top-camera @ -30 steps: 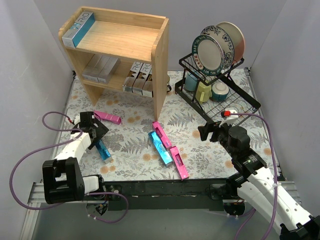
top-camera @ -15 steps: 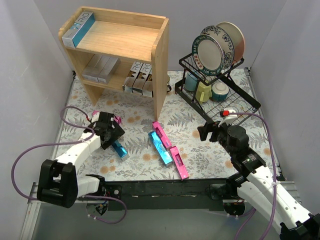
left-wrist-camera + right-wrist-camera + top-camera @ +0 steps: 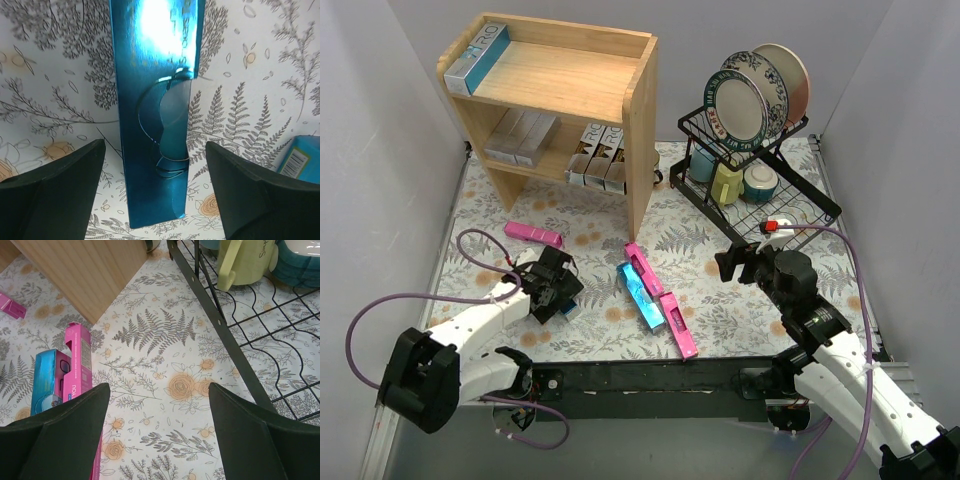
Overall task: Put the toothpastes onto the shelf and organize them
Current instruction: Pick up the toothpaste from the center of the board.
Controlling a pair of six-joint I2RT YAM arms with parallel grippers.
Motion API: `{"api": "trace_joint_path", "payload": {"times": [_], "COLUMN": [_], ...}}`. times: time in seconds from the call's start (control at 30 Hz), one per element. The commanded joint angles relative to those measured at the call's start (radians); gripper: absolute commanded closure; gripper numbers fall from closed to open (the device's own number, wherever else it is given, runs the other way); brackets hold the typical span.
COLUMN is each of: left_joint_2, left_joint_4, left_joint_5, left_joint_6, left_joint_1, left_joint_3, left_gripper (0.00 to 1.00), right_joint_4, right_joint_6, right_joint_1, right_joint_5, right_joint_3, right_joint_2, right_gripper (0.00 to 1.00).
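Our left pincer is spread wide around a blue toothpaste box lying near left, not touching it. Our right pincer is spread too, holding nothing. The shelf stands far left.

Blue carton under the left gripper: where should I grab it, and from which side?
Pinch the blue carton across its two long edges, probably near mid-length, coming straight down. It lies flat, running lengthwise between the open fingers of the left gripper.
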Motion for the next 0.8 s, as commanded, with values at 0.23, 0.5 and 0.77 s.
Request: {"api": "trace_joint_path", "payload": {"times": [0.23, 0.5, 0.77], "left_joint_2": [0.057, 0.022, -0.135], "left_joint_4": [-0.044, -0.128, -0.254], "left_joint_5": [-0.101, -0.122, -0.152], "left_joint_6": [-0.177, -0.212, -0.147], "left_joint_1": [-0.149, -0.185, -0.188], "left_joint_3": [-0.005, 0.033, 0.198], "left_gripper": [0.31, 0.53, 0.68], "right_joint_4": [0.046, 0.04, 0.039], "right_joint_6": [-0.005, -0.008, -0.017], "right_joint_1": [0.005, 0.007, 0.005], "right_joint_5": [0.01, 0.008, -0.041], "right_joint_3": [-0.01, -0.007, 0.006], "right_joint_2": [-0.009, -0.013, -0.01], "right_gripper": [0.12, 0.13, 0.13]}}
